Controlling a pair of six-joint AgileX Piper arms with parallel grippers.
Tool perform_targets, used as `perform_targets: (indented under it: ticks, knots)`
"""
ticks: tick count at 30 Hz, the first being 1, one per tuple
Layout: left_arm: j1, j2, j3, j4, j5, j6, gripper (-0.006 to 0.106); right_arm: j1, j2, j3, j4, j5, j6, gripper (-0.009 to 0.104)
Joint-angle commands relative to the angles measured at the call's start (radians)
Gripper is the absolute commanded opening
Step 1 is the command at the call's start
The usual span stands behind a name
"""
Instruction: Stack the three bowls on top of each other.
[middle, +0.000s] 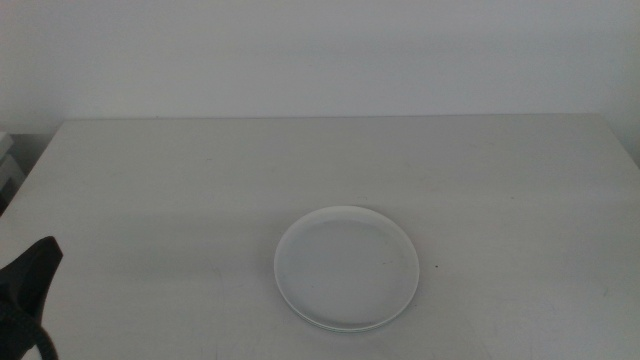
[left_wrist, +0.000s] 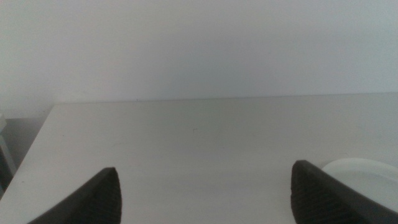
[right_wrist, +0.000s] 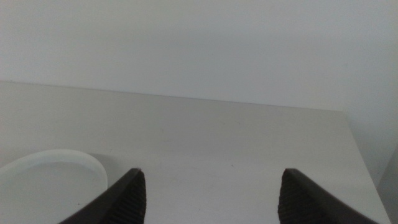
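Bowls (middle: 346, 268) sit nested in one stack, white on top, a 2nd rim peeking under its near edge, on the table (middle: 200, 180) near the front edge, right of centre. Left claw (middle: 25, 290) waits at bottom-left corner, wide open, holding nothing. Right claw (right_wrist: 208, 199) also wide open, empty, beside the stack

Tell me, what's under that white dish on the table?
A second rim peeks out beneath the white dish at its near edge, so it tops a stack. How many lie below is hidden.
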Motion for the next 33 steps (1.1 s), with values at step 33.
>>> perform_targets:
  ticks: [33]
  knots:
    - [0.002, -0.351, 0.295, 0.111, -0.108, -0.009, 0.105, -0.235, -0.328, 0.401, 0.119, -0.118, -0.002, 0.055]
